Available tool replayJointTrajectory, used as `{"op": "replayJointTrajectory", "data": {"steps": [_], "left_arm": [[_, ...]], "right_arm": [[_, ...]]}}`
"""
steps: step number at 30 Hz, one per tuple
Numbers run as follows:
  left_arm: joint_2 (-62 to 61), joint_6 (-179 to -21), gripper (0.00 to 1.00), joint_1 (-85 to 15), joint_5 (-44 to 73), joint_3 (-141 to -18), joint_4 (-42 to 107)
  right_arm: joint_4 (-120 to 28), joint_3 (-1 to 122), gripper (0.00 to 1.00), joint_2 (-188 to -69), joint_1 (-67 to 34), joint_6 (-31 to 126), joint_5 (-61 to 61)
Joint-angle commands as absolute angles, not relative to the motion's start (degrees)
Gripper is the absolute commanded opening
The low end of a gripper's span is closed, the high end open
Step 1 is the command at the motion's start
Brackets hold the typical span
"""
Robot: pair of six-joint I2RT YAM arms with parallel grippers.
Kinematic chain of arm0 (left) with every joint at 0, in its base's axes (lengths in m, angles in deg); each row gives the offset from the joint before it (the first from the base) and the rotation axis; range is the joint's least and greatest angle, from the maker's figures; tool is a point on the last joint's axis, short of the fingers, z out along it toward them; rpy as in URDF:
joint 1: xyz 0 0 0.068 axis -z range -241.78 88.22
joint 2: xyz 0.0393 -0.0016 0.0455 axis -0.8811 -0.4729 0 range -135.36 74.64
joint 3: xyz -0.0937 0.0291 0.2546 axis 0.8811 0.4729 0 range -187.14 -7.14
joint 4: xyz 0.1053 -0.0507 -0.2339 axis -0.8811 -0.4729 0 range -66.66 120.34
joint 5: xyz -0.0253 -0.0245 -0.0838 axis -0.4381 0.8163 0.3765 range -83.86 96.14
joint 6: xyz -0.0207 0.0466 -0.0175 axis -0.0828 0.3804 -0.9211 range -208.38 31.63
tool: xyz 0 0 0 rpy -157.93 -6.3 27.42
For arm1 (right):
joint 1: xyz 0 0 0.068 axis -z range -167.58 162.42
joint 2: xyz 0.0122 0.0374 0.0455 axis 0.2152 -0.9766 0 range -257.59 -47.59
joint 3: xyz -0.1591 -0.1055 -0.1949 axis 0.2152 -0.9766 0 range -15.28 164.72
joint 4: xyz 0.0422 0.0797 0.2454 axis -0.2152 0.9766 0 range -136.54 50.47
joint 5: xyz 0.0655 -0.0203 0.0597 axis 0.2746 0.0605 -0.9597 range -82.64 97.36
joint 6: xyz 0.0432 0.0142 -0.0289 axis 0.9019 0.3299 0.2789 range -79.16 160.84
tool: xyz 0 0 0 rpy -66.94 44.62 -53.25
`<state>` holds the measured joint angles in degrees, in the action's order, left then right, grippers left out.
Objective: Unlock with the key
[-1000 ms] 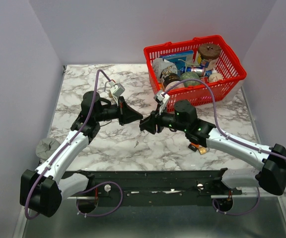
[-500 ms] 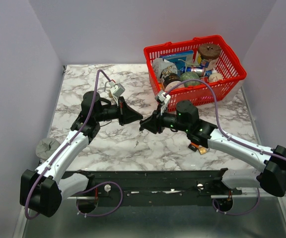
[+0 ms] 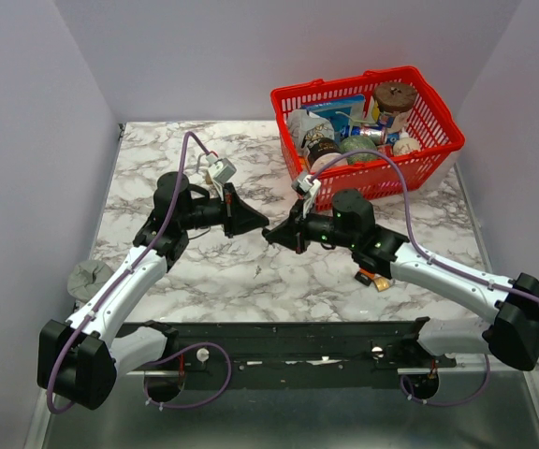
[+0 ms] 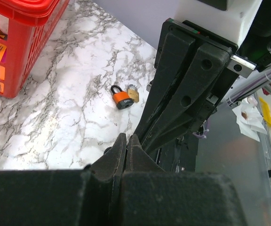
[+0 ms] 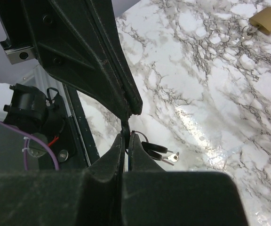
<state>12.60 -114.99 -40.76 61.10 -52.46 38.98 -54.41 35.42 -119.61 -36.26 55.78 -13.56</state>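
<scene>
From overhead, the left tool [image 3: 258,223] and right tool [image 3: 271,234] meet nose to nose over the middle of the white, grey-veined marble worktop [image 3: 241,281]. The orange-bodied padlock [image 3: 379,279] lies well to their right, under the right forearm. A red plastic mesh basket [image 3: 410,173] full of groceries stands at the far right corner, and plain pale walls close the cell in. In the left wrist view my left tool [image 4: 126,140] is pressed together with nothing visible in it. The orange padlock [image 4: 122,98] lies beyond it, touching a small brass padlock [image 4: 133,93]. In the right wrist view the right tool [image 5: 126,140] is pressed together on the ring of the black-headed silver keys [image 5: 157,151], with the left tool's tip just above it. Against a second ago, the right tool has closed; both padlocks and the basket lie unchanged.
</scene>
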Motion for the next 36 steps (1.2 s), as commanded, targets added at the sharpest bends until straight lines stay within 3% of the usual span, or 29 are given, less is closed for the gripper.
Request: {"op": "replayJointTrajectory", "data": {"steps": [1, 3, 4, 7, 10, 17, 21, 25, 30, 36], "left_arm": [[12.6, -113.7, 0.19, -40.5, 61.2, -54.5, 39.0], [12.8, -112.8, 0.44, -40.5, 60.7, -54.6, 38.3], [12.9, -112.5, 0.64, -40.6, 60.4, -54.7, 38.1], [13.6, -111.3, 0.81, -40.6, 58.4, -54.6, 37.1], [14.4, -110.3, 0.88, -40.5, 56.3, -54.3, 36.8], [14.9, -105.1, 0.87, -40.2, 44.5, -54.4, 31.8], [13.8, -100.9, 0.84, -34.5, 29.7, -56.3, 23.3], [11.4, -104.4, 0.83, -22.4, 16.8, -57.0, 22.9], [1.2, -111.9, 0.82, -11.4, 4.1, -56.6, 31.6], [-16.4, -117.1, 0.83, -4.3, 0.4, -68.3, 31.6]], "right_arm": [[-58.6, 33.4, 0.01, -119.8, -35.2, 58.2, -16.9], [-60.7, 32.6, 0.01, -119.3, -33.9, 60.0, -18.3], [-61.2, 32.2, 0.01, -119.2, -33.5, 60.4, -18.6], [-62.4, 30.9, 0.01, -118.5, -32.3, 61.5, -19.4], [-63.0, 29.5, 0.01, -117.6, -30.9, 62.3, -19.4], [-62.3, 26.6, 0.01, -114.3, -24.4, 63.1, -17.6], [-60.0, 25.1, 0.01, -111.1, -18.8, 63.1, -14.4], [-53.8, 26.1, 0.01, -106.7, -15.0, 61.4, -6.9], [-46.8, 29.4, 0.01, -100.7, -12.6, 56.9, 4.0], [-41.7, 31.8, 0.01, -92.4, -11.4, 55.1, 14.3]]}}
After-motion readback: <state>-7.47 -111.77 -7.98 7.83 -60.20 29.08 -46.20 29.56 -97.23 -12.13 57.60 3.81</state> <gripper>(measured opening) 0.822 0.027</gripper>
